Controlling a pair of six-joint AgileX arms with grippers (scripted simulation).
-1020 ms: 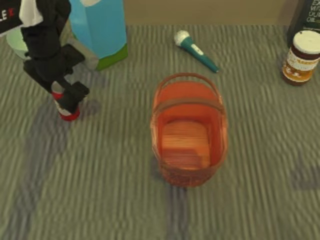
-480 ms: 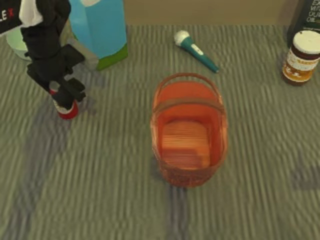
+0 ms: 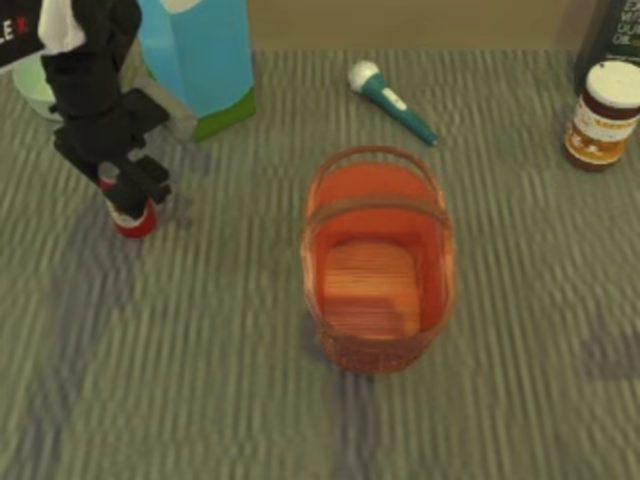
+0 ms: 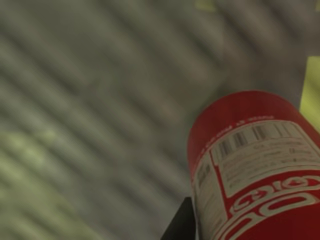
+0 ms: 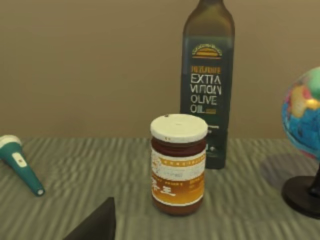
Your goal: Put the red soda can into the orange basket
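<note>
The red soda can [image 3: 134,222] stands upright on the grey cloth at the far left. My left gripper [image 3: 126,192] comes down over it from above and is shut on its upper part. In the left wrist view the red soda can [image 4: 255,165] fills the lower right, with one dark finger [image 4: 182,225] pressed against its side. The orange basket [image 3: 446,270] sits in the middle of the table, its handle arched over the far end and nothing inside. My right gripper [image 5: 100,226] is out of the top view, parked at the right facing the brown jar.
A blue carton [image 3: 200,60] and a pale green bowl [image 3: 32,88] stand just behind the can. A teal microphone [image 3: 392,100] lies beyond the basket. At the far right are a brown jar [image 3: 603,115], an olive oil bottle [image 5: 207,85] and a globe [image 5: 305,140].
One second ago the left gripper's fingers stood wider around the can; they have since closed in on it. The can has shifted very slightly; the last half second shows no movement.
</note>
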